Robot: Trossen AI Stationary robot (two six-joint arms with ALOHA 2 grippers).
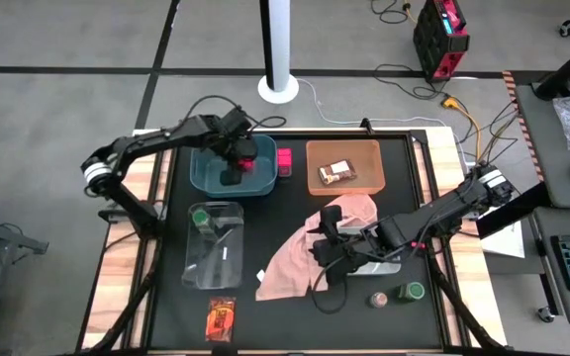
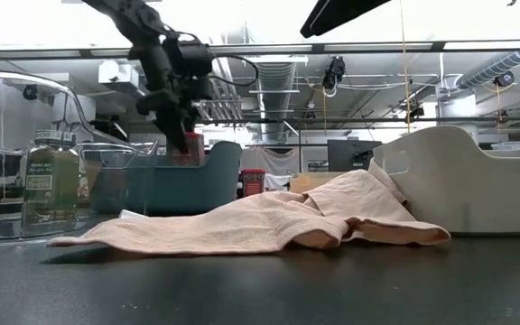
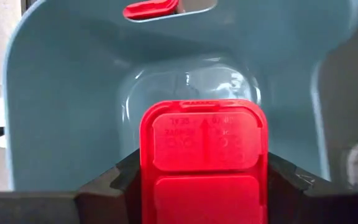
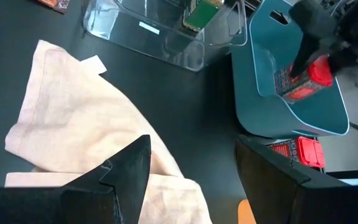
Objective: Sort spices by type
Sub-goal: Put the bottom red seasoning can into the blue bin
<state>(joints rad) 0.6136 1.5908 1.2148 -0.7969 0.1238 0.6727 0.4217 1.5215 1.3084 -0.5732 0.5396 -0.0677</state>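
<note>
The left gripper [image 1: 237, 158] pinches a bright red-pink square spice box [image 3: 204, 158], embossed lid showing, over the teal bin [image 1: 206, 176]; the right gripper's [image 4: 191, 168] fingers are spread.

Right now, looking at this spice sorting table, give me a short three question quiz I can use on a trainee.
1. True or false: the left gripper holds a pink box over the teal bin.
2. Which bin holds the green-lidded jar? A) orange bin B) clear bin C) teal bin
3. Fill in: the right gripper sits over the pink ____.

Key: 1 true; 2 B; 3 cloth.
</note>
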